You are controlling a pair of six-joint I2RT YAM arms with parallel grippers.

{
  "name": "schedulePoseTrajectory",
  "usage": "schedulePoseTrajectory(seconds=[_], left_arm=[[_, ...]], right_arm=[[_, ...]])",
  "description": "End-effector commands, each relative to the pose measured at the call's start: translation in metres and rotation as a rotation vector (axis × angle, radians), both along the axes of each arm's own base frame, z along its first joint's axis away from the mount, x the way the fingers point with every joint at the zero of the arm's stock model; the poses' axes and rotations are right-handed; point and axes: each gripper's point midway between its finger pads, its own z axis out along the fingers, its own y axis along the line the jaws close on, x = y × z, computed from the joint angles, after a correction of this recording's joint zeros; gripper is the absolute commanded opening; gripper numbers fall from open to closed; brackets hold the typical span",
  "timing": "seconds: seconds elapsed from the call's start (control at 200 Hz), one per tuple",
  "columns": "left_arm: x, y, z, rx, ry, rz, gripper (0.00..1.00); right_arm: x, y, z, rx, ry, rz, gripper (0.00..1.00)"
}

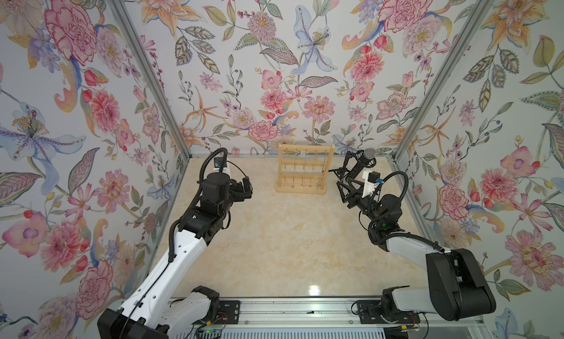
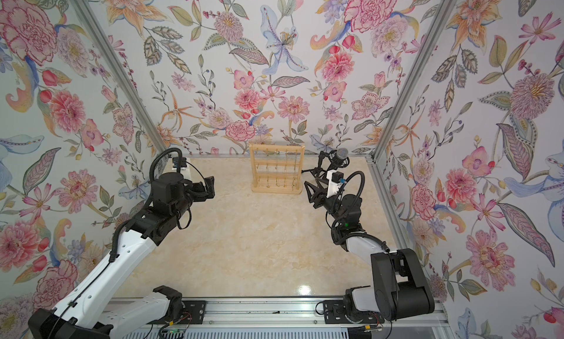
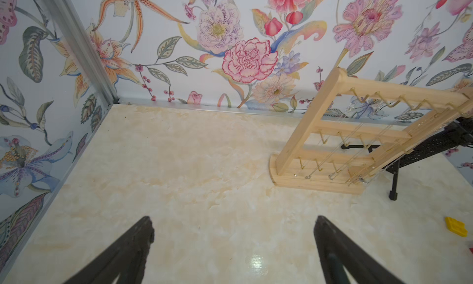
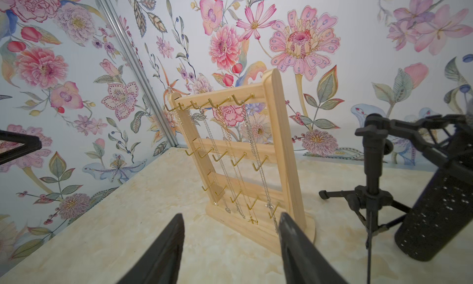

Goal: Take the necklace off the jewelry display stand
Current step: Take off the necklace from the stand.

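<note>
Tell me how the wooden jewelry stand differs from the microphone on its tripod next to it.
Colour: the jewelry display stand is pale natural wood; the microphone and its tripod are black.
Pose: the stand's posts rise upright from a flat base; the microphone leans tilted on its tripod.
Load: the stand carries hanging necklaces; the microphone carries nothing.
Both rest on the table.

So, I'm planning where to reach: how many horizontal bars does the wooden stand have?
3: top bar, middle bar, bottom bar, stacked on the jewelry display stand. None looks hidden.
</note>
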Motion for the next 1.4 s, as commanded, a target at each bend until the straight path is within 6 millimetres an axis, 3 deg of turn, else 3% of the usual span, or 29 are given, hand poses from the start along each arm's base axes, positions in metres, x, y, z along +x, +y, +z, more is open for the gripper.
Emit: schedulePoseTrajectory(seconds=[0.0, 0.16, 0.355, 0.525, 0.545, 0.731, 0.821, 1.041, 1.216, 1.396], left_arm=[[0.021, -0.038, 0.025, -0.092, -0.051, -0.091, 0.99], [0.049, -0.079, 0.058, -0.109, -0.134, -0.214, 0.99], [0.076, -0.097, 0.088, -0.089, -0.219, -0.234, 0.99], [0.091, -0.113, 0.124, -0.094, -0.295, -0.247, 0.99], [0.101, -0.118, 0.113, -0.086, -0.273, -0.246, 0.99], [0.119, -0.115, 0.122, -0.076, -0.315, -0.189, 0.99], [0.117, -0.114, 0.128, -0.091, -0.352, -0.196, 0.99], [0.118, -0.125, 0.102, -0.048, -0.366, -0.295, 0.99], [0.126, -0.106, 0.087, -0.088, -0.365, -0.280, 0.99], [0.127, -0.101, 0.083, -0.065, -0.360, -0.264, 0.99]], right_arm=[[-0.007, 0.009, 0.020, 0.033, -0.046, 0.101, 0.59], [-0.002, 0.011, 0.019, 0.074, 0.035, 0.146, 0.58], [0.001, 0.020, 0.011, 0.132, 0.142, 0.206, 0.54], [0.017, 0.027, 0.006, 0.099, 0.223, 0.175, 0.50], [0.019, 0.028, 0.006, 0.091, 0.227, 0.168, 0.49], [0.038, 0.045, 0.016, 0.031, 0.202, 0.127, 0.47], [0.051, 0.046, 0.017, 0.032, 0.198, 0.087, 0.45], [0.074, 0.055, 0.013, -0.051, 0.192, 0.027, 0.41], [0.090, 0.058, 0.014, -0.072, 0.188, -0.019, 0.39], [0.103, 0.062, 0.010, -0.099, 0.203, -0.041, 0.36]])
